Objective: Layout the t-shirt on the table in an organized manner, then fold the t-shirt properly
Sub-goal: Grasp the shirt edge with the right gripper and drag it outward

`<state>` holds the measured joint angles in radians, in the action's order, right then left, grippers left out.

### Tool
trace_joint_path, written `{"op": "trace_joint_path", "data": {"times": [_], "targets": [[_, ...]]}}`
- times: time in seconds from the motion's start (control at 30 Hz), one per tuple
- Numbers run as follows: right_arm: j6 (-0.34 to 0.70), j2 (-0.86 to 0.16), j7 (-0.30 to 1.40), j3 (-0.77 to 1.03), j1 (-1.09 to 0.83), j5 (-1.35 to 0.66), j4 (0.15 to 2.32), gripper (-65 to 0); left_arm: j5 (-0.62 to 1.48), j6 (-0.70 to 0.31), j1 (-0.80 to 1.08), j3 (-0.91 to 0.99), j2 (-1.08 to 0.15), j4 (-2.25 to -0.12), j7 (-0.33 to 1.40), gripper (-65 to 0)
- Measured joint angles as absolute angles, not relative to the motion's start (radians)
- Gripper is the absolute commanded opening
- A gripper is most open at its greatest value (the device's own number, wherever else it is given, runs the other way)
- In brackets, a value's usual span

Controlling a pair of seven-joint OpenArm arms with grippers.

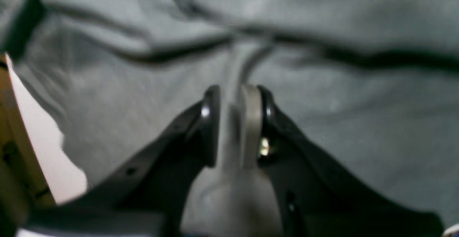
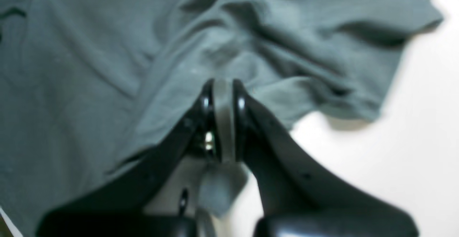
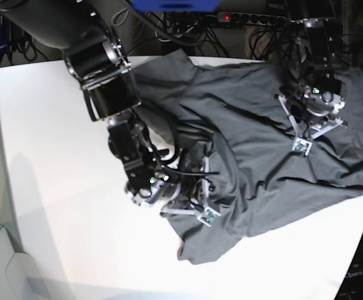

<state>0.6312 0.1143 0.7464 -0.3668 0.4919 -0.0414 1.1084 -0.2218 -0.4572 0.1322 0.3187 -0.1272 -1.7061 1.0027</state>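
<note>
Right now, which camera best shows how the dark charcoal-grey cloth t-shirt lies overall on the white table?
The base view: the whole dark charcoal-grey t-shirt shows, crumpled across the white table. The wrist views show only blurred close-ups of cloth below the left gripper and right gripper.

— What sort of place?
— A robotics lab, judging by the two black robot arms (image 3: pixel 115 100) mounted over a bare white bench (image 3: pixel 50 187).
— Anything else pointing that way?
— Tangled cables (image 3: pixel 187 28) and a power strip (image 3: pixel 250 17) with a red light along the back edge.
</note>
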Motion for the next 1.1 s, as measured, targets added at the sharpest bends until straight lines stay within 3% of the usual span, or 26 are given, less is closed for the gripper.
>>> {"op": "trace_joint_path", "data": {"times": [0.3,0.7,1.1], "targets": [[0.632,0.11,0.59,-0.366,0.487,-0.032,0.865,-65.0,-0.224,-0.457,0.19,0.316,-0.162,-1.706,0.996,-54.2],[0.635,-0.048,0.508,-0.358,0.498,-0.085,0.835,-65.0,-0.213,-0.447,0.24,0.315,-0.224,-1.652,0.964,-54.2],[0.639,-0.191,0.523,-0.118,0.481,-0.079,0.835,-65.0,-0.221,-0.445,0.254,0.313,-0.224,-1.656,0.954,-54.3]]}}
